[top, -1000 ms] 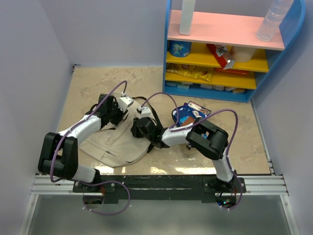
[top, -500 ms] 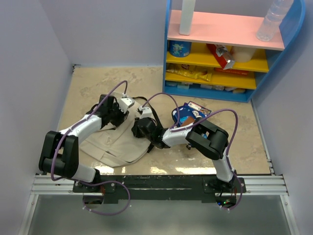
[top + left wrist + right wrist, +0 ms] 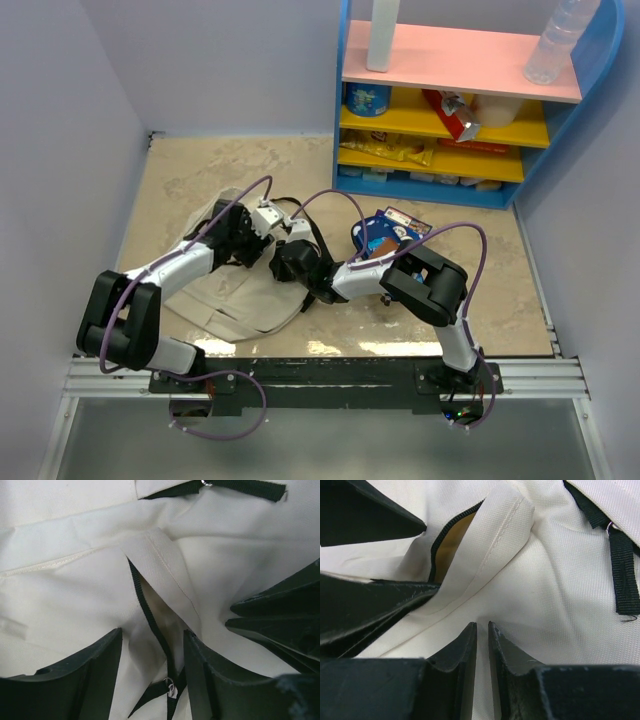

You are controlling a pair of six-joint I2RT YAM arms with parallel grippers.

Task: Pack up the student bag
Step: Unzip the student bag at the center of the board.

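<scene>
Over the student bag point(image 3: 232, 300), both arms point(image 3: 180, 262) point(image 3: 352, 277) bent inward

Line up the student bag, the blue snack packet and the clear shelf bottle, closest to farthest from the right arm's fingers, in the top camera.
From the right fingers:
1. student bag: right under them, on the left.
2. blue snack packet: a bit to their right.
3. clear bottle: far back right, up high.
</scene>
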